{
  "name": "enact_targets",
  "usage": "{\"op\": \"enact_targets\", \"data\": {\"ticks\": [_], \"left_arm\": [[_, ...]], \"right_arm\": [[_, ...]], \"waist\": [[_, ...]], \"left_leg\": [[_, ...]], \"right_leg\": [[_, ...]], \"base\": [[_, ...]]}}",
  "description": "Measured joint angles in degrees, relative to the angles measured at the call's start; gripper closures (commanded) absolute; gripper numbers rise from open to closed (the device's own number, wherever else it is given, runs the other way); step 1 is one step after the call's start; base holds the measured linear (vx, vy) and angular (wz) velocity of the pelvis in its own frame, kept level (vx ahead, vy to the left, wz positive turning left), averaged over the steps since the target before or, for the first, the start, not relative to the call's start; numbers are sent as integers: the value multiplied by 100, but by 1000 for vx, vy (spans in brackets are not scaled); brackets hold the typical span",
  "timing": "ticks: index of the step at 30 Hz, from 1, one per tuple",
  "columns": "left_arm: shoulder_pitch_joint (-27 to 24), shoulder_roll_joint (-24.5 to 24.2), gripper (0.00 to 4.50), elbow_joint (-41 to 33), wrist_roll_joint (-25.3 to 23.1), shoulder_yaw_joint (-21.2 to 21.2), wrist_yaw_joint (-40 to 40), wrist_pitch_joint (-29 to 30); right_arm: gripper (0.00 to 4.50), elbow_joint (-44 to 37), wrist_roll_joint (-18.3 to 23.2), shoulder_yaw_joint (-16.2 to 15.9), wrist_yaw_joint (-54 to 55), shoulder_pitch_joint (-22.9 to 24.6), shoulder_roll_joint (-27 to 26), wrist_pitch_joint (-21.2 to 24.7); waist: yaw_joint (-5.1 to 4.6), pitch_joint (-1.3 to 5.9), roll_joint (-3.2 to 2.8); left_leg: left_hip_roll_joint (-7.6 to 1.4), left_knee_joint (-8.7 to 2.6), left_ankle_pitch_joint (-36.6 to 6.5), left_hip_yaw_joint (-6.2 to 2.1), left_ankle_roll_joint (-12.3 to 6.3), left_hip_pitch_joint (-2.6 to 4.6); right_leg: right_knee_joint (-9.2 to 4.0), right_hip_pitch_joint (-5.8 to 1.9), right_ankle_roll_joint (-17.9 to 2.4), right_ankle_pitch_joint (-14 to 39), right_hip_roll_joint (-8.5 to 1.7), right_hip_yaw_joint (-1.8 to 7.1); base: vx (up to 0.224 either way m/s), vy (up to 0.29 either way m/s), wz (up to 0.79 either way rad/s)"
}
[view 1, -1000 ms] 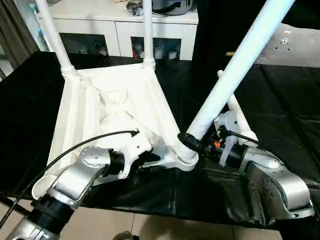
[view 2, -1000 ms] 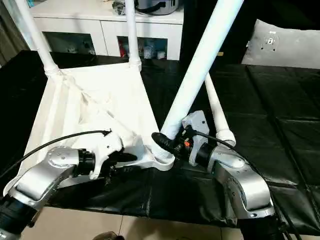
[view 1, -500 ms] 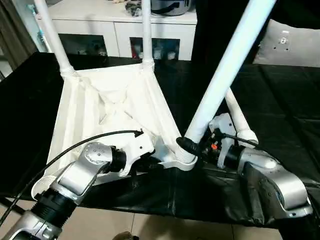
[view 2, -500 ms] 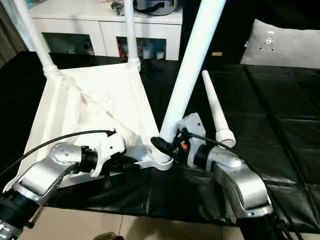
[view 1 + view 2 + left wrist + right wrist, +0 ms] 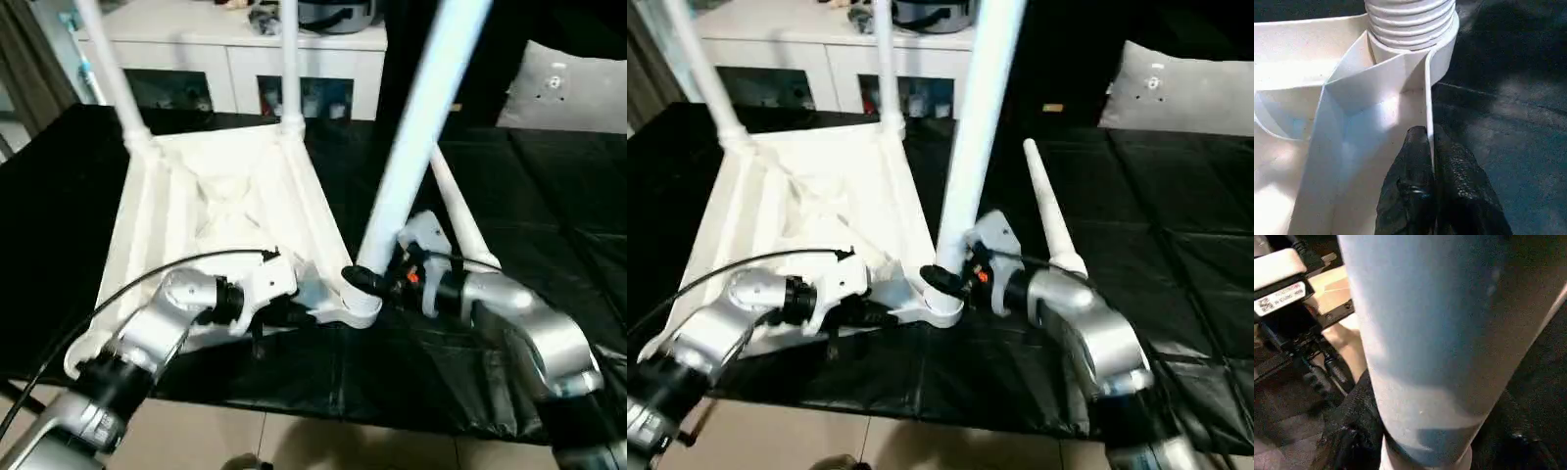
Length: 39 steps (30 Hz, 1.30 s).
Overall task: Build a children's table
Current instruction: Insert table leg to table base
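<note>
Lying upside down on the black table [image 5: 549, 186], the white tabletop [image 5: 216, 196] has its rim pinched by the left gripper [image 5: 1431, 147]. The right gripper [image 5: 364, 281] squeezes a leg [image 5: 416, 127] in the near corner socket [image 5: 361, 305]. Leaning like this, the leg might jam or pop out.

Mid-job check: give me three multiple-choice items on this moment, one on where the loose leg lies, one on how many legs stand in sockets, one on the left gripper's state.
1. Where is the loose leg?
A. On the black cover beside the right arm
B. Inside the tabletop
C. On the floor

2. How many legs stand in corner sockets of the tabletop?
A. One
B. Three
C. Four

3. The left gripper is:
A. Open, clear of the table
B. Shut on the tabletop's rim
C. Holding a leg

Answers: 1 A, it lies on the cover; 2 B, two far legs plus the near leg; 3 B, fingers pinch the thin wall.
</note>
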<state>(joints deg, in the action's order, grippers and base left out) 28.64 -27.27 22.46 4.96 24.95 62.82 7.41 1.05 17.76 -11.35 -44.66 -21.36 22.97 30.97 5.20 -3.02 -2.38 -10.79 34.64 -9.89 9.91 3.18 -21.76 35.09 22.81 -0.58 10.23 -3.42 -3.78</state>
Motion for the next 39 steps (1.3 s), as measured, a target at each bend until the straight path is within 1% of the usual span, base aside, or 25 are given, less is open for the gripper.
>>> {"op": "enact_targets", "data": {"ticks": [3,9,12,13,16,22,26,30,34,37,39], "left_arm": [[123,30,450,285,-19,-11,112,-209],[141,48,450,367,-37,-28,186,-326],[149,104,450,413,-39,-52,180,-330],[169,137,450,461,-48,-63,176,-333],[200,187,450,572,-98,-108,159,-374],[206,256,450,621,-131,-112,177,-386],[208,318,450,662,-153,-109,208,-433],[207,330,450,709,-197,-105,237,-537],[204,312,450,719,-237,-108,257,-552],[187,294,450,719,-241,-108,311,-551],[187,289,450,719,-242,-108,337,-552]], "right_arm": [[261,259,-17,-37,-164,-186,1,-55],[261,675,45,-30,-449,-419,-27,-157],[261,896,191,114,-463,-440,-136,-171],[261,1016,289,237,-467,-421,-188,-168],[261,1138,452,436,-480,-296,-212,-227],[262,967,514,596,-524,117,-196,-505],[262,742,382,404,-524,295,-46,-807],[262,586,10,87,-619,253,154,-1071],[262,664,-245,-152,-765,80,215,-1141],[262,696,-282,-274,-889,21,273,-1143],[262,731,-283,-281,-944,0,277,-1145]], "waist": [[1,1,2],[6,2,5],[-2,3,5],[1,3,4],[2,9,-6],[33,28,-35],[85,50,-71],[110,59,-79],[86,53,-64],[68,51,-41],[59,56,-29]], "left_leg": [[0,1,0,0,0,-1],[0,0,0,1,0,0],[0,0,0,1,0,2],[0,1,0,1,0,3],[5,0,0,5,0,3],[14,0,0,5,-1,5],[20,-3,0,6,-2,4],[18,-10,-1,6,-2,14],[16,-13,-1,5,-1,47],[16,-15,-3,4,-3,79],[18,-17,-3,2,-4,80]], "right_leg": [[1,-2,-2,-2,-1,0],[6,-2,-4,-4,-2,-1],[6,-2,-5,-4,-2,-1],[6,-3,-5,-4,-3,-1],[3,-4,-4,-3,-9,-1],[-4,-16,-2,-2,-20,0],[-5,-18,5,2,-26,-1],[-5,-22,8,4,-23,-2],[-11,-50,10,5,-21,-5],[-22,-86,26,16,-21,-6],[-26,-91,32,20,-22,-5]], "base": [[0,0,0],[0,0,0],[0,0,0],[0,0,0],[0,0,0],[0,0,0],[0,0,0],[0,0,0],[0,0,0],[0,0,0],[0,0,0]]}}
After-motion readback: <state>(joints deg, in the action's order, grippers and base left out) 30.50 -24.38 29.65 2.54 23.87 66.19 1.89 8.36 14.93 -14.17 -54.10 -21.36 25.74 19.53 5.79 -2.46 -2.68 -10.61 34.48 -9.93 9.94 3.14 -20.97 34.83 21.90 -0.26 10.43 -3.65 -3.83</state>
